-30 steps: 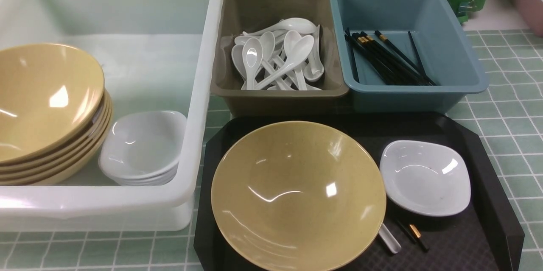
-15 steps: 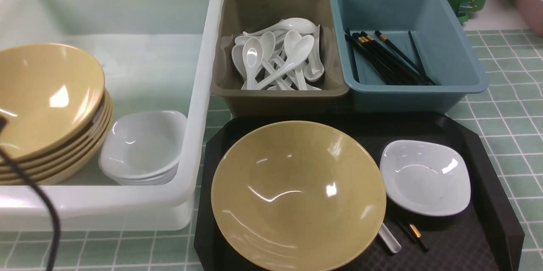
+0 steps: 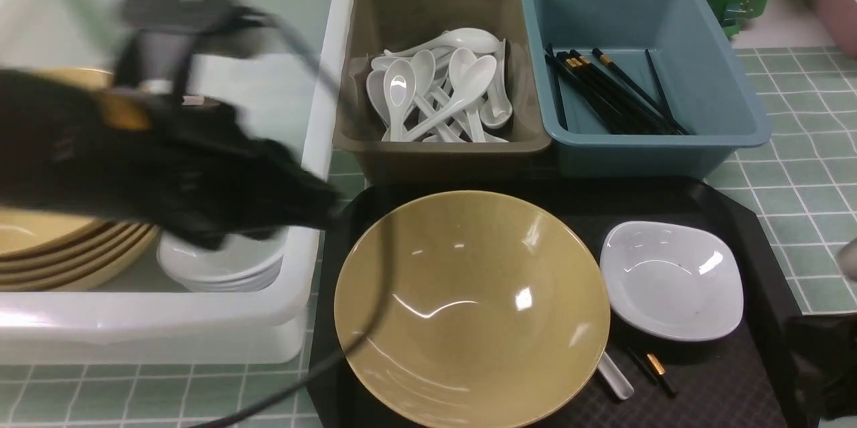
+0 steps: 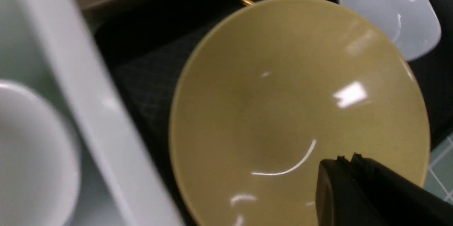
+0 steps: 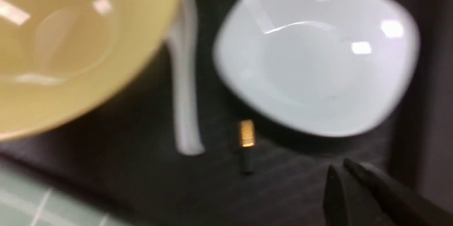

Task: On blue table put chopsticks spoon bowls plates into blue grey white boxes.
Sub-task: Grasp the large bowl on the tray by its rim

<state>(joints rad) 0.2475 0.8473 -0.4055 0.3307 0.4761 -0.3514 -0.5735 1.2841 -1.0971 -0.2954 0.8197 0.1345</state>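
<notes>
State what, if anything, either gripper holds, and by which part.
Nothing is held. The left gripper, near the tan bowl, and the right gripper, near the white plate, are both shut and empty.

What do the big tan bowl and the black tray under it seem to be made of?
Tan bowl: glossy, sharp highlights, faint speckle; melamine or glazed ceramic, cannot tell which. Black tray: matte, fine crosshatch texture; likely moulded plastic.

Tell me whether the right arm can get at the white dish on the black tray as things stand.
Probably yes: the dish lies uncovered at the tray's right side, and the right gripper, shut, hovers just beside it. It would need to open first.
</notes>
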